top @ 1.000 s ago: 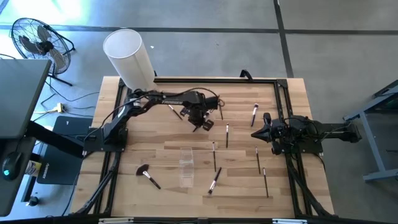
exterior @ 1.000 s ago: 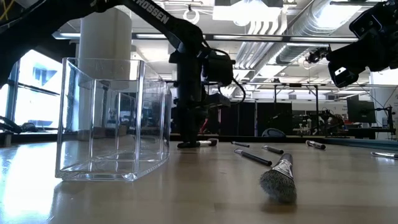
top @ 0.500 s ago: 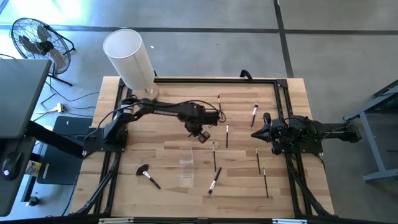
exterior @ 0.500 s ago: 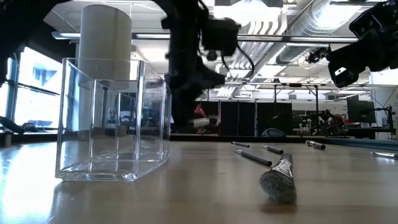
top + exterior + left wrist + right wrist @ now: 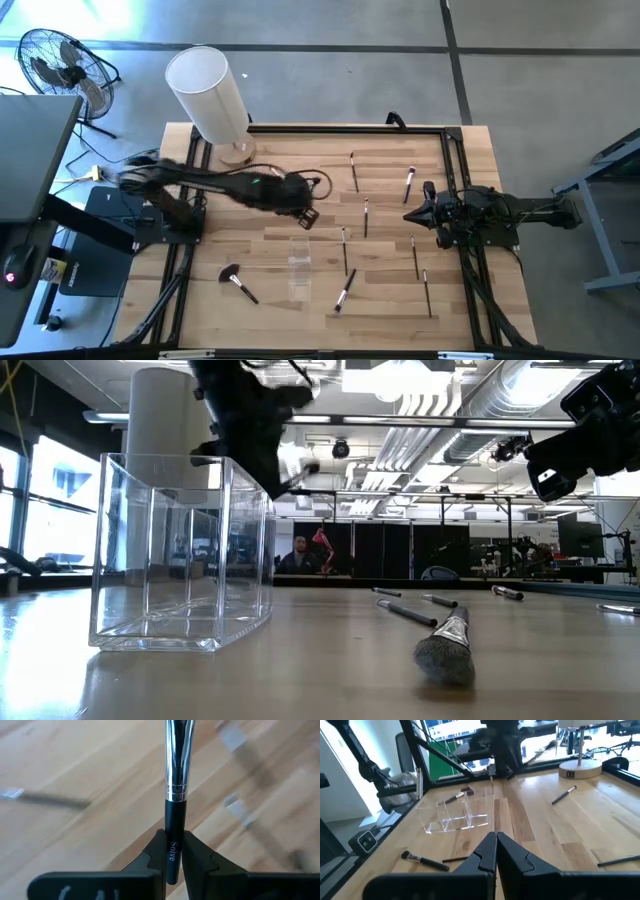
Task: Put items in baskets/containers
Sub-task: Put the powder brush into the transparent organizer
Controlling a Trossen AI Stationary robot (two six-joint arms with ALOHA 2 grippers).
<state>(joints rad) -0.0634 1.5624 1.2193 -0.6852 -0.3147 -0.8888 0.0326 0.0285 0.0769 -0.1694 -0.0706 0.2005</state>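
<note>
Left gripper (image 5: 173, 856) is clamped on a makeup brush (image 5: 176, 795), dark handle pinched between both fingers, silver ferrule sticking out ahead. From above, it sits over the table (image 5: 470, 160) just beyond the clear container (image 5: 298, 264), on the far side from the front edge. Low view shows it raised above the container's rim. Container is upright on the wood; nothing is inside it. Fluffy-headed brush (image 5: 236, 280) lies left of the container; several thin brushes (image 5: 346, 262) lie scattered to its right. Right gripper (image 5: 495, 851) idles right of the container, fingers together, holding nothing. White cylinder (image 5: 207, 92) stands at the far-left corner.
</note>
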